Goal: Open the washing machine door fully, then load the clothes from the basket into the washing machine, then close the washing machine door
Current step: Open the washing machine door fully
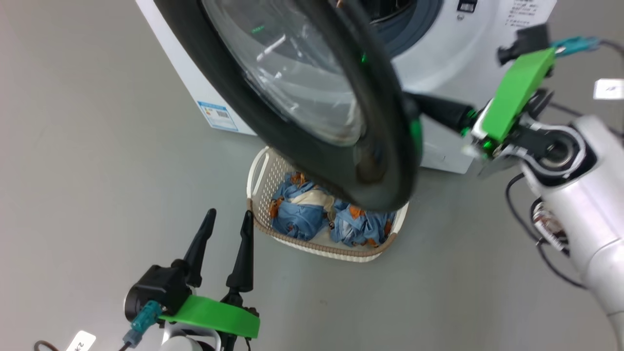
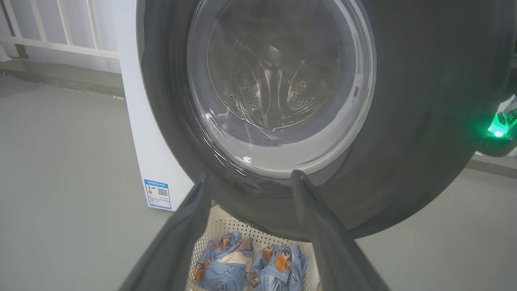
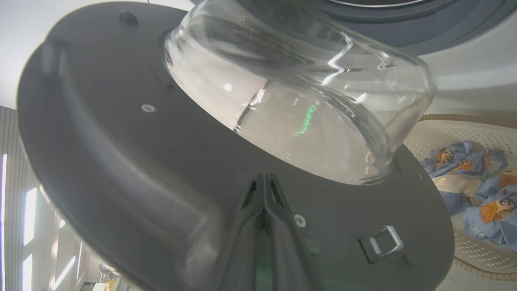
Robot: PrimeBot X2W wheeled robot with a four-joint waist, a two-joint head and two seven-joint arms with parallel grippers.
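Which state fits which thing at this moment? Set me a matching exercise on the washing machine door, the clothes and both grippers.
Things:
1. washing machine door
2. clothes
3. left gripper
4. right gripper

States:
A. lying in the basket
B. shut, fingers together, pointing at the door's inner face
C. swung partly out, hanging over the basket
D. open, holding nothing

Pairs: 1-C, 2-A, 3-D, 4-B
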